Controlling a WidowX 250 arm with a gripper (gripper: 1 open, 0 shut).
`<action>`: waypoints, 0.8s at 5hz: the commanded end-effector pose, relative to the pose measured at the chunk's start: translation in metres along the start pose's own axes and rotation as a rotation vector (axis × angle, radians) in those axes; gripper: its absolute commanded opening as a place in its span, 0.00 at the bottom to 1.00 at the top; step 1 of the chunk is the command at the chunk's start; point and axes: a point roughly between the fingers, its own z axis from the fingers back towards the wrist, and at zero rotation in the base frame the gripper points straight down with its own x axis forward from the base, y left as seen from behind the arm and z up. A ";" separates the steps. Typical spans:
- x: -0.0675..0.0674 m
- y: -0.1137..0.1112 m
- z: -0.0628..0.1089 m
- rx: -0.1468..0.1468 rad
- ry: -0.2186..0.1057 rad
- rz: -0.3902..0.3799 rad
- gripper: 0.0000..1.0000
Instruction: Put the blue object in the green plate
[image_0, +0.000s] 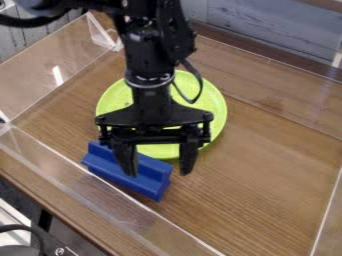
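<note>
1. One camera view is showing the whole scene: a black robot arm is reaching straight down over a brown wood-grain counter (254, 200) that is ringed by clear plastic walls (54, 60).
2. Its black gripper (156, 163) is hanging with its fingers (128, 160) spread wide apart, pinching nothing.
3. Lying on the counter at the lower left is the dark blue rectangular block with a lengthwise groove (128, 172), sitting diagonally; the gripper's left-hand fingers are overlapping it in the picture, though whether they are touching it cannot be told.
4. Sitting just behind the block is the round lime-green plate with a raised rim (211, 108), partly hidden by the arm.
</note>
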 end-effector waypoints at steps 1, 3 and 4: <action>0.017 0.008 -0.003 -0.019 -0.020 0.018 1.00; 0.034 0.018 -0.004 -0.035 -0.016 0.035 1.00; 0.036 0.020 -0.012 -0.042 -0.014 0.026 1.00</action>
